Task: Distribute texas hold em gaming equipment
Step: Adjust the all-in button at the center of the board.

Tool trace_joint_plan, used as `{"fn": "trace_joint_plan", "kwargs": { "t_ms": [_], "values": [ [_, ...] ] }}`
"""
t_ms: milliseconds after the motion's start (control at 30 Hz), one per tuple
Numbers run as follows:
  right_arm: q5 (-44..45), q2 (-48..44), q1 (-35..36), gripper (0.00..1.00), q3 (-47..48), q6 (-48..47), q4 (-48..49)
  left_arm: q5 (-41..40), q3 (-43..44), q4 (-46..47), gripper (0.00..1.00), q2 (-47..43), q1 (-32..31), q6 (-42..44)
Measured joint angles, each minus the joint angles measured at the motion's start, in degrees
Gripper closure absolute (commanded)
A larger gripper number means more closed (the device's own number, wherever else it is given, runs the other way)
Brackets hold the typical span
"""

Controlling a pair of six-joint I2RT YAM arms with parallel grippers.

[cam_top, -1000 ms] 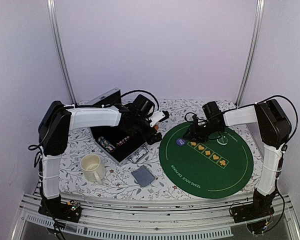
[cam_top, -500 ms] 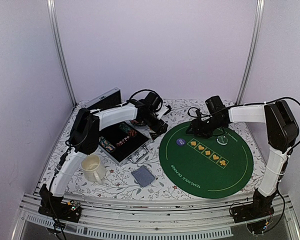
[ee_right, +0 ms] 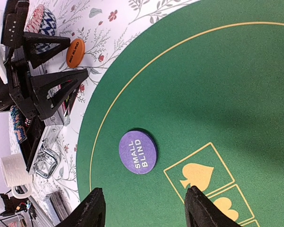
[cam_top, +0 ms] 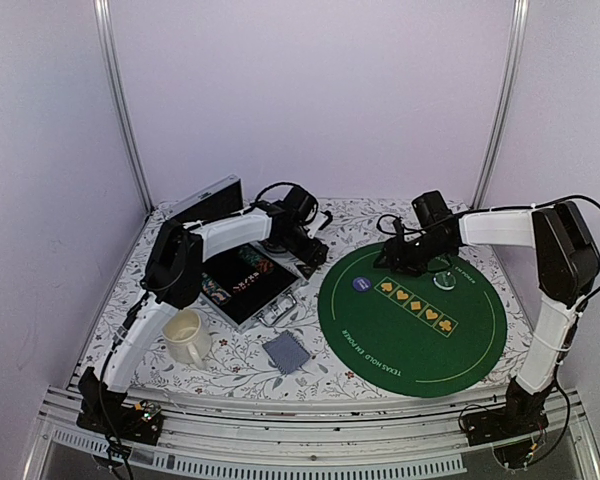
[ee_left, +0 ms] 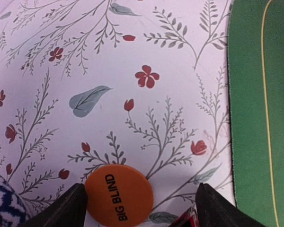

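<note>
We count one round orange disc [ee_left: 118,198], ungripped inside left end effector's [ee_left: 141,189] spread jaws. One round purple disc [ee_right: 138,152]; right end effector [ee_right: 146,191] gapes empty.

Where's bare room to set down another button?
The near half of the green mat, below the suit row, is bare. It's crowded between the case and the mat's left edge, where the left fingers straddle the big blind disc.

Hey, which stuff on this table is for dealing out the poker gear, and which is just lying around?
For the job: orange Big Blind disc, purple Small Blind disc, playing cards, poker chips.
Lying about: cream mug.
</note>
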Motion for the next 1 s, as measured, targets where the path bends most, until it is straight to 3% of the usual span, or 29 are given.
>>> {"fn": "trace_joint_plan", "kwargs": {
  "t_ms": [300, 433, 733, 1000],
  "values": [
    [0.0, -0.6, 0.0, 0.40, 0.0, -0.1, 0.0, -1.0, 0.0, 0.0, 0.11, 0.0, 1.0, -0.6],
    [0.0, -0.7, 0.0, 0.40, -1.2, -0.1, 0.1, -1.1, 0.0, 0.0, 0.02, 0.0, 1.3, -1.6],
    [0.0, -0.7, 0.0, 0.41, -2.3, -0.1, -0.2, -2.4, 0.0, 0.1, 0.03, 0.0, 2.4, -2.0],
    [-0.1, -0.7, 0.0, 0.41, -2.3, -0.1, -0.2, -4.2, -1.1, 2.3, 0.10, -0.2, 2.6, -2.0]
  ]
}}
